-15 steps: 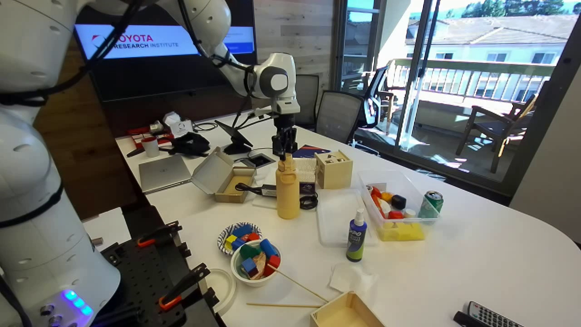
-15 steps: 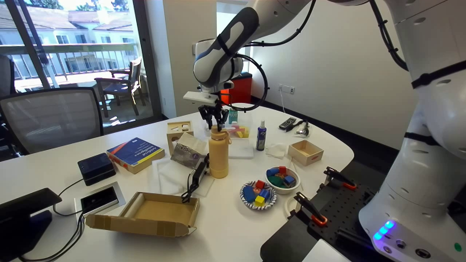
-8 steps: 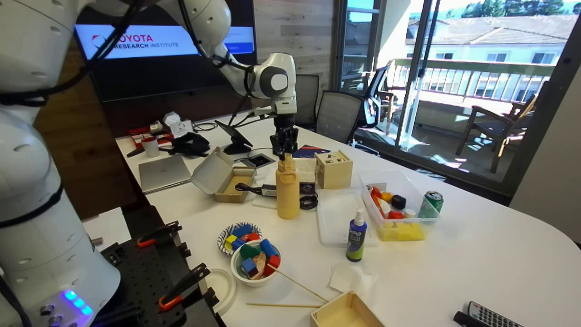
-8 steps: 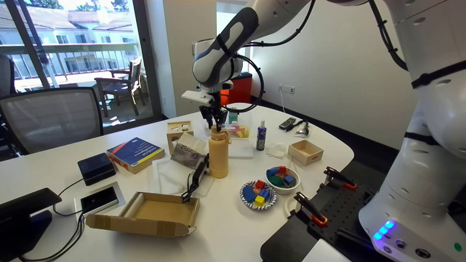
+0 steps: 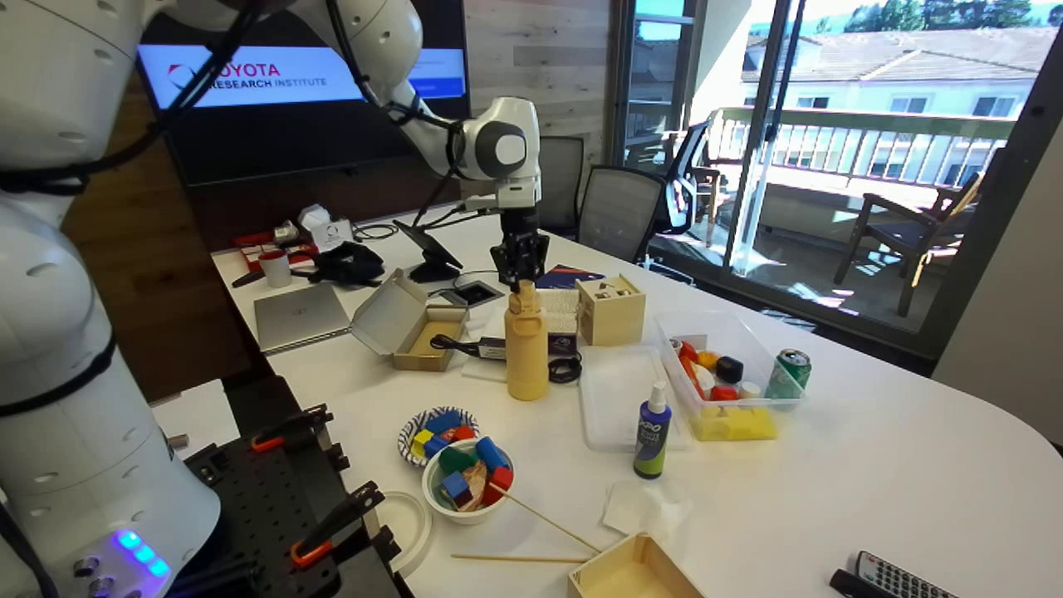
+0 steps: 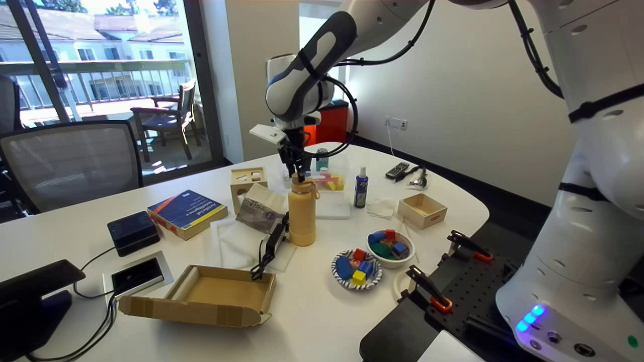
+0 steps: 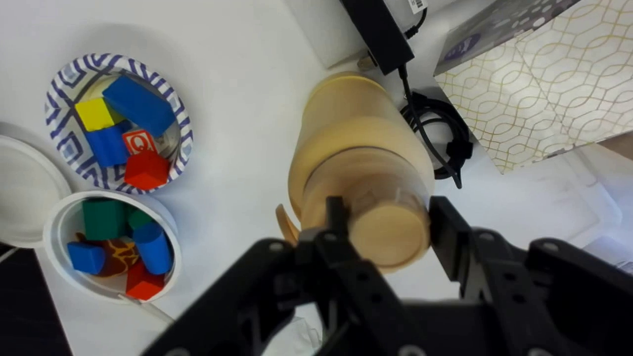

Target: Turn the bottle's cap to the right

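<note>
The tall yellow-orange bottle stands upright on the table; it also shows in an exterior view and in the wrist view. Its small round cap is the same colour. My gripper points down over the bottle, with one black finger on each side of the cap. Both fingers appear to touch the cap's sides. In both exterior views the gripper sits at the bottle's top, and its fingers partly hide the cap. A carrying loop sticks out beside the bottle's neck.
A black power adapter with a coiled cable and a patterned box lie close to the bottle. A wooden box stands behind. A patterned bowl and a white bowl hold blocks. A blue spray bottle stands nearby.
My gripper and wrist have turned about the vertical axis, still at the cap. The white wrist plate has swung round slightly. The bottle's body has stayed in place.
</note>
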`<control>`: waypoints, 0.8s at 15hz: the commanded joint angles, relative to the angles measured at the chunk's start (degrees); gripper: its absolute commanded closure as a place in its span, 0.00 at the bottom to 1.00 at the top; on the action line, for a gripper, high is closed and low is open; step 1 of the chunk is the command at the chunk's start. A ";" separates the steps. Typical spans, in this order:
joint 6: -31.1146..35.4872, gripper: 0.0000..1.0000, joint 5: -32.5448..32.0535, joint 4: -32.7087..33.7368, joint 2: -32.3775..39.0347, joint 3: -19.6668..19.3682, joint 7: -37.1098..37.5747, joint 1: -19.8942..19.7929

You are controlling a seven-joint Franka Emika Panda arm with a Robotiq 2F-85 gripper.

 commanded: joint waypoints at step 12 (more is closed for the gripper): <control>2.01 0.08 0.39 -1.24 0.91 0.67 6.69 0.06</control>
